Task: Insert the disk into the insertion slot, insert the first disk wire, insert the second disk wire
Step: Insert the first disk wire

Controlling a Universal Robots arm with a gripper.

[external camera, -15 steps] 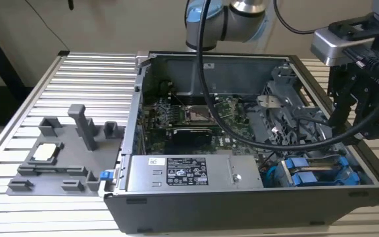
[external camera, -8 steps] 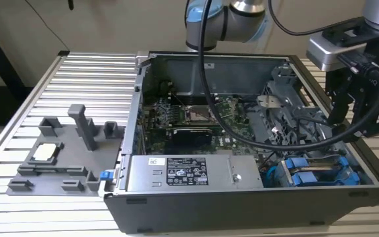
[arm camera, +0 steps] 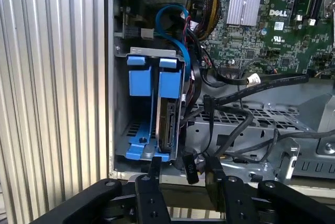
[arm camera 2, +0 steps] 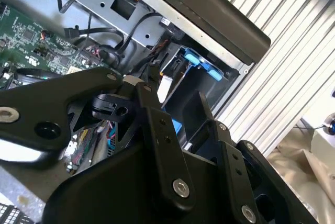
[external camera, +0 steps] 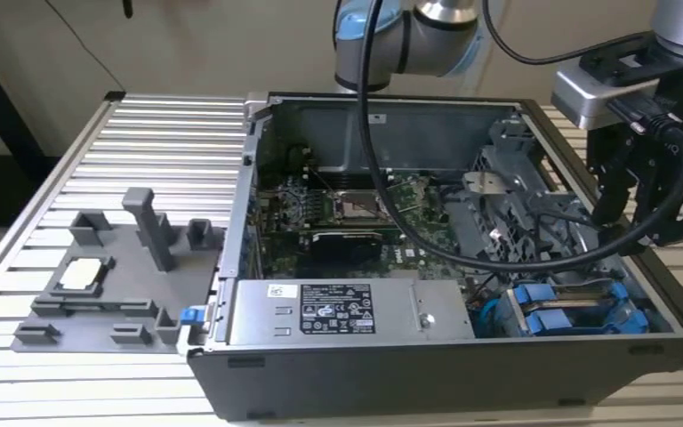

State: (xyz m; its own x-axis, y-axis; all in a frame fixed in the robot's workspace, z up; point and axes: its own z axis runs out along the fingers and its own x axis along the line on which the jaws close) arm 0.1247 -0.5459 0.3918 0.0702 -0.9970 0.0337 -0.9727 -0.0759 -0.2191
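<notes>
The disk (arm camera: 168, 122) stands edge-on inside the insertion slot (arm camera: 137, 148), the grey drive cage with blue trim, and blue carrier tabs (arm camera: 169, 84) top it. In the exterior view the disk's blue carrier (external camera: 579, 318) sits at the case's front corner on the exterior view's right. My gripper (arm camera: 184, 170) is open, just outside the cage at the case wall. A loose black wire connector (arm camera: 189, 169) lies in the gap between the fingers (arm camera: 155, 167); contact cannot be judged. In the second wrist view the gripper (arm camera 2: 177, 98) hovers over the blue bay (arm camera 2: 201, 63).
A blue data cable (arm camera: 175, 13) loops above the cage. Black cables (arm camera: 261, 85) cross the perforated metal beside the motherboard (arm camera: 251, 30). The grey power-supply box (external camera: 335, 311) fills the case's front. A grey fixture (external camera: 110, 285) stands on the slatted table at the exterior view's left.
</notes>
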